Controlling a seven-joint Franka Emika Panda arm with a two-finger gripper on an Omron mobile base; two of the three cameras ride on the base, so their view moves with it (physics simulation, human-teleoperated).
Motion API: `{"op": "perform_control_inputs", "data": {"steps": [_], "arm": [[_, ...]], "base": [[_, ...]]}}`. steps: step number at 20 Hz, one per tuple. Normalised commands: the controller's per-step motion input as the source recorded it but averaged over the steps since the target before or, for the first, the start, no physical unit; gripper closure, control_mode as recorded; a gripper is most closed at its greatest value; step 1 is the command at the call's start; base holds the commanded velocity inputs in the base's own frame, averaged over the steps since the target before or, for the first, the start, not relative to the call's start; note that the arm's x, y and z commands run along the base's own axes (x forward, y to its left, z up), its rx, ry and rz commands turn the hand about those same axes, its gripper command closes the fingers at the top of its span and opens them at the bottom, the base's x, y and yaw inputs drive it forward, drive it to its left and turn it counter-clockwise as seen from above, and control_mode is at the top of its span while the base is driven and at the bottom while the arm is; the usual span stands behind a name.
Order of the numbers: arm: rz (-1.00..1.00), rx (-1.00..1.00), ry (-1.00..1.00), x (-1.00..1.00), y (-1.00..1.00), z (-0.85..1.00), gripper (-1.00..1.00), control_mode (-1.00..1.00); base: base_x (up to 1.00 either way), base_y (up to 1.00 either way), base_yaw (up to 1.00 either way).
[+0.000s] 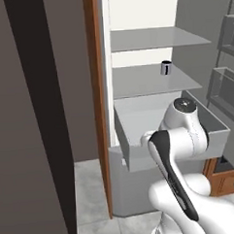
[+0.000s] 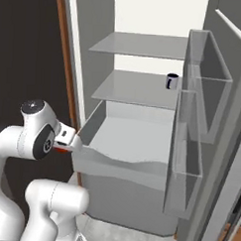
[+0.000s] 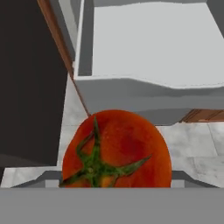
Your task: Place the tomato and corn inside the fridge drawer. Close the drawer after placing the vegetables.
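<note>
Hidden and cut-off parts

The tomato (image 3: 116, 148) is cut off below by the hand view's bottom band, and in the right base view it is mostly hidden behind the arm; the fridge drawer (image 1: 140, 161) front is partly covered by the arm.

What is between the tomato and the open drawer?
Nothing. In the hand view the tomato, held by the gripper, hangs just outside the fridge drawer; past it, only the drawer's plain front and floor below.
</note>
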Motion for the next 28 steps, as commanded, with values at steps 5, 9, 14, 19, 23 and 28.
{"op": "perform_control_inputs", "data": {"steps": [5, 9, 14, 19, 23, 28], "arm": [[0.0, 0.0, 0.0, 0.0, 0.0, 0.0, 1.0, 1.0], [0.0, 0.0, 0.0, 0.0, 0.0, 0.0, 1.0, 1.0], [0.0, 0.05, 0.0, 0.38, -0.23, -0.12, 1.0, -1.0], [0.0, 0.1, 0.02, 0.93, -0.46, -0.55, 1.0, -1.0], [0.0, 0.02, 0.07, 0.75, -0.25, -0.75, 1.0, -1.0], [0.0, 0.0, 0.11, 0.45, -0.02, -0.57, 1.0, -1.0]], "base": [[0.61, 0.0, -0.11], [0.28, -0.15, -0.02], [0.01, -0.04, 0.0], [0.0, 0.0, 0.0], [0.0, 0.0, 0.0], [0.0, 0.0, 0.0]]}}
